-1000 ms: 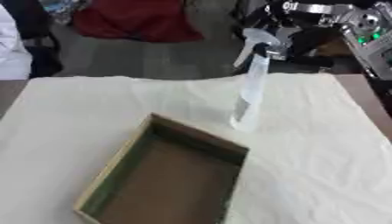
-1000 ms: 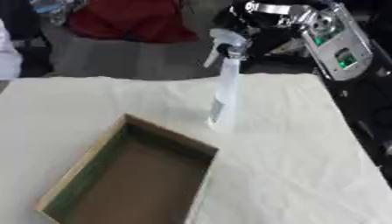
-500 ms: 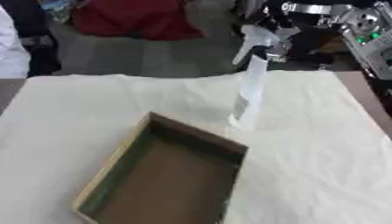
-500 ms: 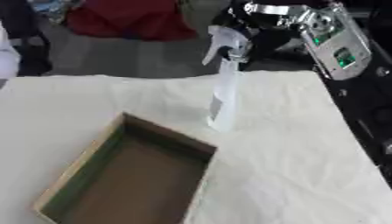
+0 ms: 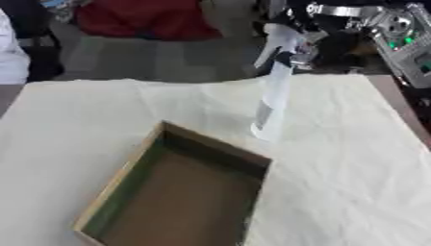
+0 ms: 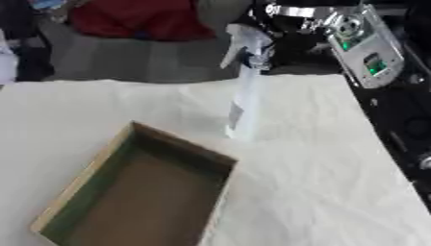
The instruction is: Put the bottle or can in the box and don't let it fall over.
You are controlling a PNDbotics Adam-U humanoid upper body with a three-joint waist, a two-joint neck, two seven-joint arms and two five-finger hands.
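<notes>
Your right hand (image 5: 324,36) comes in from the upper right and sits at the top of the spray bottle (image 5: 272,93), close behind its white trigger head. The hand there is a dark, blurred mass, so you cannot tell whether its fingers are curled round the neck or only lie near it. Above it the silver wrist ring and the grey forearm panel with a green light (image 6: 363,41) are clear enough; the arm is cut off by the top and right edges. Your left hand shows in neither view.

The bottle is tall, pale and see-through, with a small label low on its side. It seems to stand on the white cloth (image 5: 353,163), leaning a little, its top tipped to the right of its base. Its base is just beyond the far right corner of the box (image 5: 181,192), outside it, near the rim but apart from it.

The box is an open cardboard tray with a brown floor and greenish inner walls, set askew on the cloth; its near end runs to the lower edge of the picture.

Beyond the table lies a red bundle (image 5: 143,19) on the floor, too soft to make out further.
</notes>
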